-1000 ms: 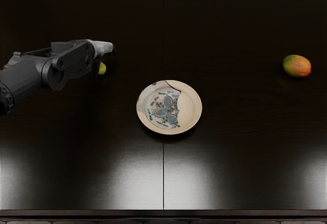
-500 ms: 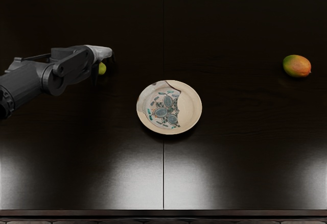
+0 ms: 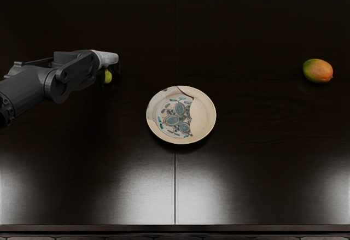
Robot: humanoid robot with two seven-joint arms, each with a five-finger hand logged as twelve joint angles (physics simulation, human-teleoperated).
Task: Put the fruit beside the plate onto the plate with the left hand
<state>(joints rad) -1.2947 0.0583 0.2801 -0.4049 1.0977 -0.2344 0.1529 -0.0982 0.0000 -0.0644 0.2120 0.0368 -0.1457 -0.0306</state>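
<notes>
Small yellow-green fruit (image 3: 108, 76), mostly hidden.

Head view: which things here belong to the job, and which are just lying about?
In the job: left hand; small green fruit, partly hidden by that hand; patterned plate, nothing on it yet.
Lying about: mango, far right, away from the plate.

The left hand (image 3: 103, 60) hides most of the fruit (image 3: 109, 77); whether they touch is unclear. The arm (image 3: 27, 87) runs off the left edge.
</notes>
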